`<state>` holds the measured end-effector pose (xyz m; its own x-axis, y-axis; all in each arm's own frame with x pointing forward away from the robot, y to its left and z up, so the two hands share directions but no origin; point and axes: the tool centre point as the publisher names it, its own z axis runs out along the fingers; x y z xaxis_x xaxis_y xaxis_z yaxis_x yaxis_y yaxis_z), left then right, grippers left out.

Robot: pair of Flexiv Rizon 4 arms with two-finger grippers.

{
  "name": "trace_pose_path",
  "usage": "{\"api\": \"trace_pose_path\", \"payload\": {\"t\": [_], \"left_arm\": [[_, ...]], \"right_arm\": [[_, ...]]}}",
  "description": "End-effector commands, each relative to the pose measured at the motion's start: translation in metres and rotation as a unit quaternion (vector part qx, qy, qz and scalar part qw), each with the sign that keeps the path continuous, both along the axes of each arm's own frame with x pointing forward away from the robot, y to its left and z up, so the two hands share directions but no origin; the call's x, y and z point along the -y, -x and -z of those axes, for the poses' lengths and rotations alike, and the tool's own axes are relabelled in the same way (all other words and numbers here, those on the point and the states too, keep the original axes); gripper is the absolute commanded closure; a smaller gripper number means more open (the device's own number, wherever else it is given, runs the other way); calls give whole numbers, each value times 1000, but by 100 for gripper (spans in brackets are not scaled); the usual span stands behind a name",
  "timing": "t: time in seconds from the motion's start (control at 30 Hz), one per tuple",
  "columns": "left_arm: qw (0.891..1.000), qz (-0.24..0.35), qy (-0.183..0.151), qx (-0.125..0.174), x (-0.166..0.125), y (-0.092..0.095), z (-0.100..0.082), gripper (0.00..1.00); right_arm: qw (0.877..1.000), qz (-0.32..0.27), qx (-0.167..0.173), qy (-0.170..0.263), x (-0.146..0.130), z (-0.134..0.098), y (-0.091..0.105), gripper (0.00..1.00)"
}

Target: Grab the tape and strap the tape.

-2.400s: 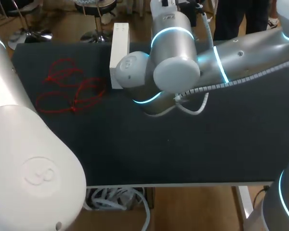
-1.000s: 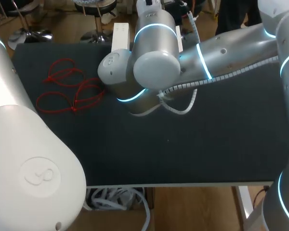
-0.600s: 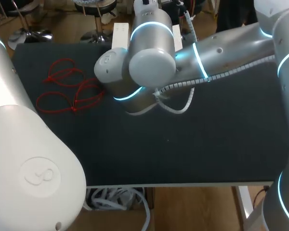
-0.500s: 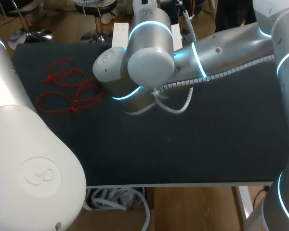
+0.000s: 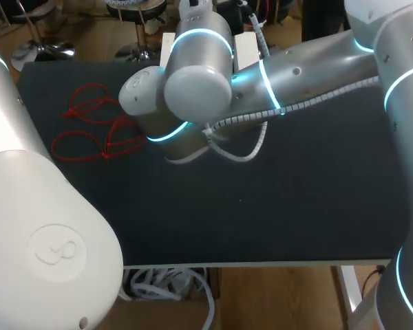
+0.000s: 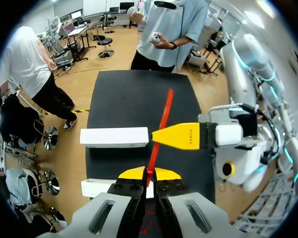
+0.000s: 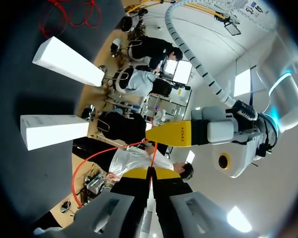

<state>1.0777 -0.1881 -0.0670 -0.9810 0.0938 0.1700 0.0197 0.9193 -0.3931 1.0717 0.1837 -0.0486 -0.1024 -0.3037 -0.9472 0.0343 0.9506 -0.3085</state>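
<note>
Closest in, the left claw [image 6: 149, 173] was clenched on the lower end of the red tape [image 6: 161, 119], its two yellow tips pressed together with the strip pinched between them. From there the tape ran straight out ahead of the claw, lifted off the table [image 6: 134, 99] and not lying on it. That hold probably served to keep the strip stiff and steady so its free end could be worked.

A little further along the strip, the right claw [image 7: 150, 172] met it from the side. In its own wrist view its tips were closed on a thin red line of tape, which ran on ahead to the left claw's yellow finger and then curled away in a loose bow. With both claws gripping the one strip near each other, the strapping seemed to be under way, one end readied to be fed round to the other.

Below and beyond the claws lay two white boxes [image 6: 114, 137], apart from the tape. Farthest off, towards the table's left part, spare red loops [image 5: 100, 130] lay untouched, close beside the right arm [image 5: 296, 69] reaching across.
</note>
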Motion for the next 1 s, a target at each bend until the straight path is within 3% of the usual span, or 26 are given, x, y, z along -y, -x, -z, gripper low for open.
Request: {"api": "trace_pose_path", "payload": {"t": [0.03,0.47,0.8,0.83,0.87,1.0], "left_arm": [[1000,0,-2,0,1,0,-2,100],[1000,0,-2,0,1,0,-2,100],[1000,0,-2,0,1,0,-2,100],[1000,0,-2,0,1,0,-2,100],[1000,0,-2,0,1,0,-2,100],[1000,0,-2,0,1,0,-2,100]], "right_arm": [[1000,11,-4,4,-13,-1,-2,100],[1000,10,-3,8,-24,1,-5,100],[1000,-14,4,-7,-9,-3,3,100],[1000,-20,4,-9,-6,-4,6,89],[1000,-27,4,-11,-2,-5,9,73],[998,-64,4,-7,18,-6,33,55]]}}
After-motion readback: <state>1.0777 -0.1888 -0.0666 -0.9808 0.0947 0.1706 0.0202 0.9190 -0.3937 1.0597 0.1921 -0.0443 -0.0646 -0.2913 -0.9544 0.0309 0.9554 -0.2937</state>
